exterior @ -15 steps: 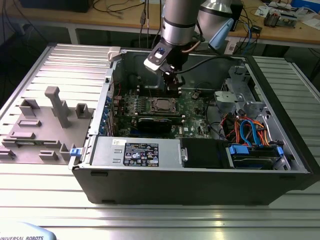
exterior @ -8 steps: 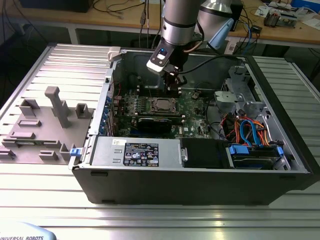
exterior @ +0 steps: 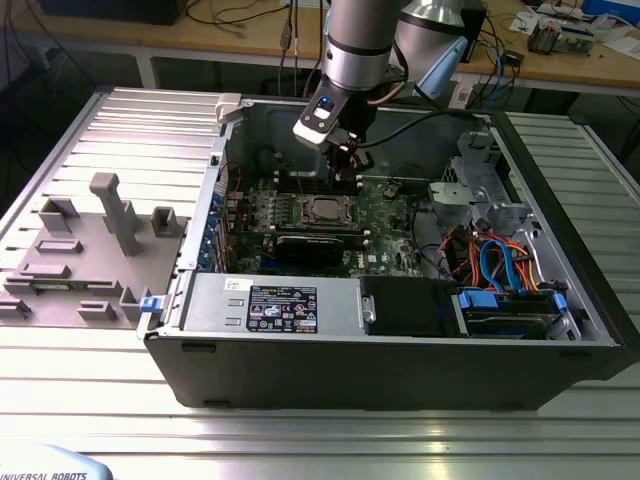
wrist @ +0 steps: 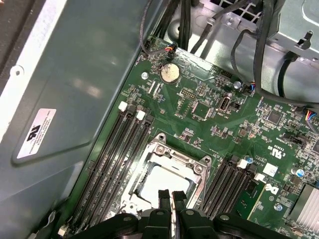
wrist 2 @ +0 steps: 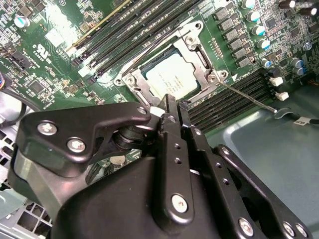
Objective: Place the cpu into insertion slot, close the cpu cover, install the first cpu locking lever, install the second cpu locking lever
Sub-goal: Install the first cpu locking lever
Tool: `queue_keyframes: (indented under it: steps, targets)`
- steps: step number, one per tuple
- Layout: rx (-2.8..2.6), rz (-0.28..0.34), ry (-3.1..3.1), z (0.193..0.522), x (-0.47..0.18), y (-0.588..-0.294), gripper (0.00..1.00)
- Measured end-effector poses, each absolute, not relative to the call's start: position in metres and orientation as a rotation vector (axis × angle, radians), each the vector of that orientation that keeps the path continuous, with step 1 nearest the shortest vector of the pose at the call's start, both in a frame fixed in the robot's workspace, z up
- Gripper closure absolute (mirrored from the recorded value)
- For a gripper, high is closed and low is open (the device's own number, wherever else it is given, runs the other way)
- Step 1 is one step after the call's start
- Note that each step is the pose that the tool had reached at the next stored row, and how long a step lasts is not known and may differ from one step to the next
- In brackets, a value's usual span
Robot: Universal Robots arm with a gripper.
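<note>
The cpu [wrist 2: 172, 78] lies in the insertion slot [exterior: 325, 210] on the green board, its silvery top showing through the window of the cpu cover [wrist 2: 207, 62], which lies flat over it. One thin wire locking lever [wrist 2: 249, 97] sticks out from a socket corner across the memory slots. A second lever [wrist 2: 144, 50] runs along the socket's other side. My gripper [wrist 2: 173, 102] hovers just above the socket's edge, nearly shut. In the first wrist view the gripper [wrist: 171, 195] sits over the cpu [wrist: 162, 180]. The exterior view shows the gripper [exterior: 345, 152] inside the case, behind the socket.
The open computer case [exterior: 400, 370] rests on a ribbed metal table. Black memory slots [wrist: 112, 159] flank the socket. A black card [exterior: 318, 245] lies in front of it. Cables and drive bays [exterior: 500, 270] fill the exterior view's right. A grey fixture plate [exterior: 90, 250] sits at its left.
</note>
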State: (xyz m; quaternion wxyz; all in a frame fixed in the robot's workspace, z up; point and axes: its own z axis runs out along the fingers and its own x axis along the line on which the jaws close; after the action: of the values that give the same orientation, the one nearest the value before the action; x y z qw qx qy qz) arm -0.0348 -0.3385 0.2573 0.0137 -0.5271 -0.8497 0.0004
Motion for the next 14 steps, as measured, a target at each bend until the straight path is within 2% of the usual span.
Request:
queue_keyframes:
  steps: [14]
  targets:
    - [-1.396, 0.005, -2.784, 0.2573, -0.0349, -0.3383, 0.84]
